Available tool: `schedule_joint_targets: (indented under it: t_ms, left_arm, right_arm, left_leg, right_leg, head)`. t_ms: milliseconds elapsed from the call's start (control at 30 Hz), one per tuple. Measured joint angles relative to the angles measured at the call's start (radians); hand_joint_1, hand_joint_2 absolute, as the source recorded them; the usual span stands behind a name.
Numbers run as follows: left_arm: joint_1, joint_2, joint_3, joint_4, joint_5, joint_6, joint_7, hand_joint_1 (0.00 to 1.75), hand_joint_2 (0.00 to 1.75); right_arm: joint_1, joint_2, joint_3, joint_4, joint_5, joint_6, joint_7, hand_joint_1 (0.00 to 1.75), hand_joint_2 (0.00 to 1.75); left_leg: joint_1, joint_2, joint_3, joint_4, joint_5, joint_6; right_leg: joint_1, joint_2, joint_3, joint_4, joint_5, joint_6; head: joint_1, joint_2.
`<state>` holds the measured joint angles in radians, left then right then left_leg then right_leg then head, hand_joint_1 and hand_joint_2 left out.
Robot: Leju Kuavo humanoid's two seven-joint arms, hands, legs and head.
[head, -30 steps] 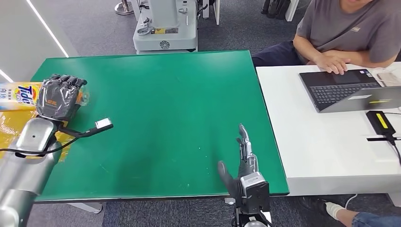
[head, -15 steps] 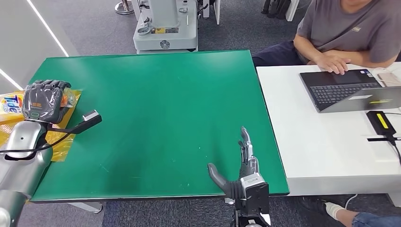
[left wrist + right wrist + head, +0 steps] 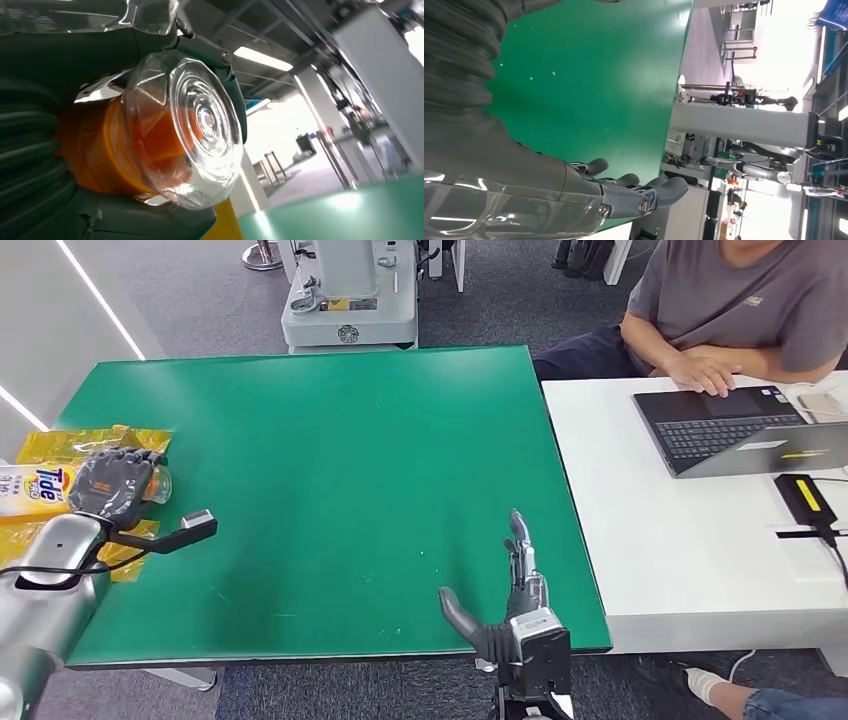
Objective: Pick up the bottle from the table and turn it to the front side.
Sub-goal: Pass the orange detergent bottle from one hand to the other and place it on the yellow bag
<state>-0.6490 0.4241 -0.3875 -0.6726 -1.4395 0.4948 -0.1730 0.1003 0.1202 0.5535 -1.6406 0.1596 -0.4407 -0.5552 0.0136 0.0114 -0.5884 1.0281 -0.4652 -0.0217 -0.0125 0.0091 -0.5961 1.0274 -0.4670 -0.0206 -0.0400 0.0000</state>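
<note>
An orange Tide bottle [image 3: 35,487] with a clear cap [image 3: 192,125] is gripped by my left hand [image 3: 115,486] at the left edge of the green table [image 3: 330,470]. The bottle lies roughly level, its label facing up and its cap pointing toward the table's middle. In the left wrist view the fingers [image 3: 150,220] wrap the orange neck just behind the cap. My right hand [image 3: 510,580] stands at the table's front edge, fingers straight and apart, holding nothing; the right wrist view shows its fingers [image 3: 624,192] over the green surface.
Yellow plastic wrapping [image 3: 85,443] lies under and around the bottle at the table's left edge. A white table [image 3: 640,530] to the right carries a laptop [image 3: 735,430], with a person [image 3: 740,300] typing. A grey machine base [image 3: 350,300] stands behind the green table.
My left hand with the bottle has moved toward the table's left edge and come lower. The right hand's thumb has spread outward; the hand otherwise stays in place.
</note>
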Motion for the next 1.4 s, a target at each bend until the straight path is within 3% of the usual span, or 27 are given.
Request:
schedule_joint_targets:
  t_ms: [200, 400, 933, 967, 1067, 1100, 1267, 1400]
  left_arm:
    - [0.000, -0.028, -0.012, 0.136, 0.013, 0.002, -0.049, 1.75, 1.75]
    - [0.003, -0.067, -0.013, 0.227, 0.042, 0.023, -0.037, 1.75, 1.75]
    - [0.025, -0.144, -0.013, 0.310, 0.060, 0.072, -0.030, 1.71, 1.75]
    - [0.026, -0.146, -0.012, 0.312, 0.060, 0.076, -0.030, 1.58, 1.75]
    - [0.027, -0.148, -0.009, 0.316, 0.060, 0.088, -0.020, 0.30, 1.75]
    - [0.028, -0.149, -0.006, 0.317, 0.059, 0.087, -0.009, 0.00, 1.75]
    - [0.019, -0.155, 0.011, 0.326, 0.066, 0.002, 0.059, 0.00, 1.75]
    - [0.018, -0.153, 0.026, 0.326, 0.067, -0.008, 0.077, 0.00, 1.75]
  right_arm:
    - [0.009, 0.000, 0.000, -0.011, 0.011, -0.006, 0.011, 0.00, 1.75]
    - [0.020, 0.000, 0.000, -0.024, 0.033, -0.016, 0.031, 0.00, 1.75]
    - [0.034, -0.021, 0.006, -0.030, 0.027, -0.035, 0.040, 0.00, 1.75]
    - [0.034, -0.023, 0.009, -0.028, 0.024, -0.037, 0.039, 0.00, 1.75]
    - [0.034, -0.027, 0.016, -0.023, 0.020, -0.041, 0.036, 0.00, 1.75]
    - [0.034, -0.028, 0.018, -0.021, 0.019, -0.043, 0.036, 0.00, 1.75]
    - [0.033, -0.035, 0.028, -0.008, 0.008, -0.051, 0.033, 0.00, 1.75]
    - [0.032, -0.040, 0.034, 0.004, -0.002, -0.053, 0.029, 0.00, 1.75]
  left_leg:
    - [0.000, 0.000, 0.000, 0.000, 0.000, 0.000]
    - [0.000, 0.000, -0.001, 0.000, 0.000, 0.000]
    - [0.000, -0.001, -0.001, 0.000, 0.000, 0.000]
    - [0.000, -0.001, -0.001, 0.000, 0.000, 0.000]
    - [0.000, -0.001, -0.001, 0.000, 0.000, 0.000]
    - [0.000, -0.001, -0.001, 0.000, 0.000, 0.000]
    - [0.000, -0.001, 0.000, 0.000, 0.000, 0.000]
    - [0.000, -0.001, 0.000, 0.000, 0.000, 0.000]
  right_leg:
    - [0.000, 0.000, 0.000, 0.000, 0.000, 0.000]
    - [0.000, 0.000, 0.000, 0.000, 0.000, 0.000]
    - [0.000, -0.001, 0.000, 0.000, 0.000, 0.000]
    - [0.000, -0.001, 0.000, 0.000, 0.000, 0.000]
    - [0.000, -0.001, 0.000, 0.000, 0.000, 0.000]
    - [0.000, -0.001, 0.000, 0.000, 0.000, 0.000]
    - [0.000, -0.001, 0.001, 0.000, 0.000, 0.000]
    - [0.000, -0.001, 0.001, 0.000, 0.000, 0.000]
  head:
    - [0.000, 0.000]
    - [0.000, 0.000]
    - [0.000, 0.000]
    - [0.000, 0.000]
    - [0.000, 0.000]
    - [0.000, 0.000]
    - [0.000, 0.000]
    - [0.000, 0.000]
